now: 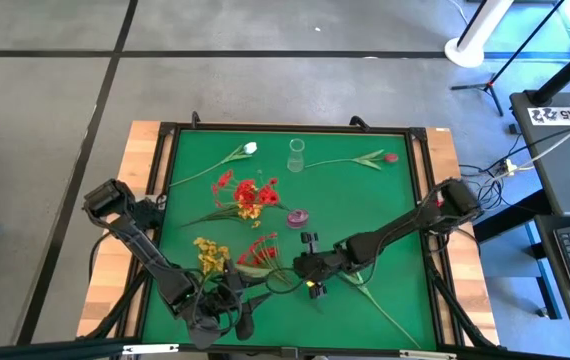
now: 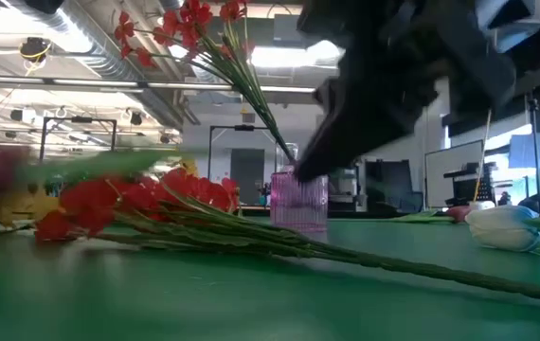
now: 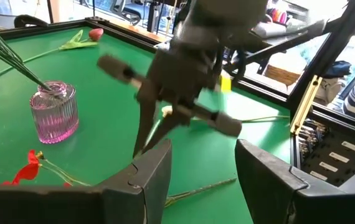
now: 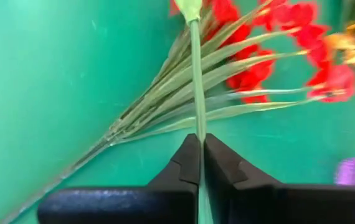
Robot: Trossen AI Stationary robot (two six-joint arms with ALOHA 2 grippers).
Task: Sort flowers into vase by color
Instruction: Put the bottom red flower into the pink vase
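The right gripper [image 4: 200,163] hangs over the near middle of the green felt tabletop [image 1: 395,215], its fingers [image 4: 230,177] pressed together on a thin green flower stem [image 4: 195,81] that runs away from them toward a red blossom. Below it on the felt lies a loose spray of red-blossomed flowers [image 4: 258,56] with long pale-green leaves. The ribbed pink glass vase [image 3: 55,112] stands just beyond, near the middle of the tabletop, and already holds red blossoms on green stems leaning out of its mouth. A clear glass vase [image 1: 296,155] stands empty toward the far edge, with a white tulip bud [image 1: 250,148] to one side of it and a dark red tulip bud [image 1: 390,157] to the other; yellow-orange blossoms [image 1: 208,252] lie by the left arm. The left gripper [image 3: 202,177] waits at the near left, fingers partly open and holding nothing. The step in hand looks like carrying this red stem to the pink vase. To do it well, lift until the stem's tail clears the spray beneath, tilt it toward upright, and lower the cut end into the mouth beside the stems already there. The grip is so narrow that the stem may swivel, and a nudge could tip the vase.
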